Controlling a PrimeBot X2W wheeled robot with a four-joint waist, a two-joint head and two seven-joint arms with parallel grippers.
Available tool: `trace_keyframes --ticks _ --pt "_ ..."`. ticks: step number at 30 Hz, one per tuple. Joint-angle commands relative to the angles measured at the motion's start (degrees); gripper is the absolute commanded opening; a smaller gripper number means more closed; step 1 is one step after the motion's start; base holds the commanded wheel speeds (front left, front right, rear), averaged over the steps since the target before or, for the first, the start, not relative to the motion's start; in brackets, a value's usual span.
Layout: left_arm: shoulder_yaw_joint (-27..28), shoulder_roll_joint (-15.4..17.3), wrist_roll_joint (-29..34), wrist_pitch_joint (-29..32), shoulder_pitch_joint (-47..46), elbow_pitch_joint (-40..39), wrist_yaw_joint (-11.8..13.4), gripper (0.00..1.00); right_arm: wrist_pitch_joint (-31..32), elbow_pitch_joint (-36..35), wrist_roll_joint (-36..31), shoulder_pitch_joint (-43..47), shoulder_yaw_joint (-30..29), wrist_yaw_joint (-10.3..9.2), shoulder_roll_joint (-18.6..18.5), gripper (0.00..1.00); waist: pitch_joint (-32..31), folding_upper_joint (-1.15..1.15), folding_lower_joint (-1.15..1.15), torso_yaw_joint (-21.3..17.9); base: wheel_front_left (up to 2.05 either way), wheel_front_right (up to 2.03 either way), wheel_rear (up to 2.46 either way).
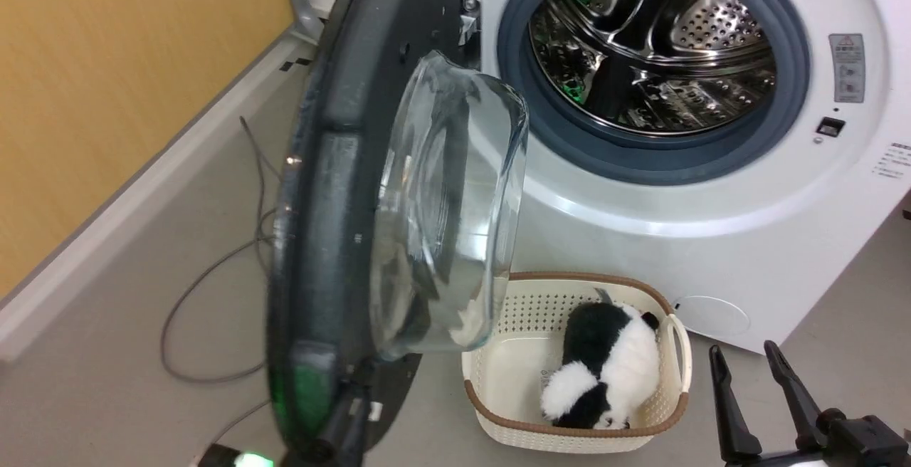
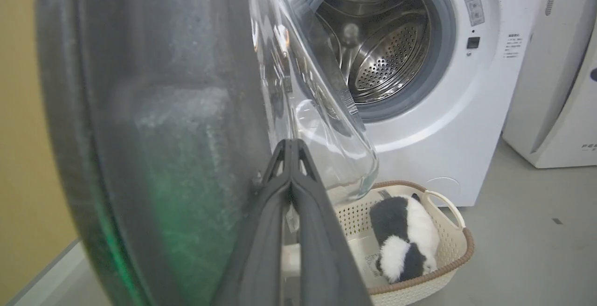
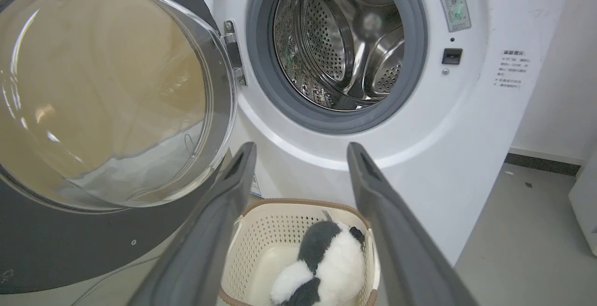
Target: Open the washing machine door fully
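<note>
bright, even; glare — steel drum [image 1: 640, 47]; close door [image 2: 163, 133] blurred

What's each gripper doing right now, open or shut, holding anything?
Left gripper: shut, fingertips together beside the door; no hold visible.
Right gripper: open, empty.

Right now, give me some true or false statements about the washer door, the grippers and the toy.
The washing machine door stands swung away from the drum. True.
The right gripper is clamped on the door. False: it is open, holding nothing, apart from the door.
The panda toy lies in the drum. False: it lies in the basket on the floor.
The left gripper has its fingers together by the door's edge. True.
</note>
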Motion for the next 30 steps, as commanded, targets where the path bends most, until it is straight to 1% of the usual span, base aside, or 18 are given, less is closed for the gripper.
trace_keyframes --ticks 1,7,13,17,28,30 --pt "1.2 0.7 -0.7 -0.1 0.6 0.0 0.7 0.00 -0.2 0.2 0.1 0.1 0.0 0.03 0.2 1.00 0.1 0.00 0.00 0.4 0.00 0.00 0.00" --pt "7.6 3.0 -3.8 -0.1 -0.4 3.1 2.1 0.00 -0.2 0.5 0.1 -0.3 0.6 0.03 0.2 1.00 0.1 0.00 0.00 0.2 0.00 0.00 0.00" --pt "14.8 4.8 -7.1 -0.1 -2.6 7.2 3.2 0.00 -0.2 0.6 0.1 -0.2 0.6 0.03 0.2 1.00 0.3 0.00 0.00 -1.6 0.00 0.00 0.00" --pt "19.1 5.1 -8.9 -0.1 -3.8 9.0 4.1 0.00 -0.2 0.6 -0.1 -0.2 0.4 0.03 0.2 1.00 0.7 0.00 0.00 -2.9 0.00 0.00 0.00" --pt "27.1 5.4 -12.9 -0.1 -10.3 15.5 4.0 0.00 -0.2 0.6 -0.7 -0.9 -0.4 0.03 0.2 1.00 2.5 0.00 0.00 -4.4 0.00 0.00 0.00" --pt "28.3 5.6 -13.4 -0.1 -11.5 16.8 3.7 0.00 -0.2 0.7 -0.9 -1.2 -0.4 0.03 0.2 1.00 2.9 0.00 0.00 -4.7 0.00 0.00 0.00"
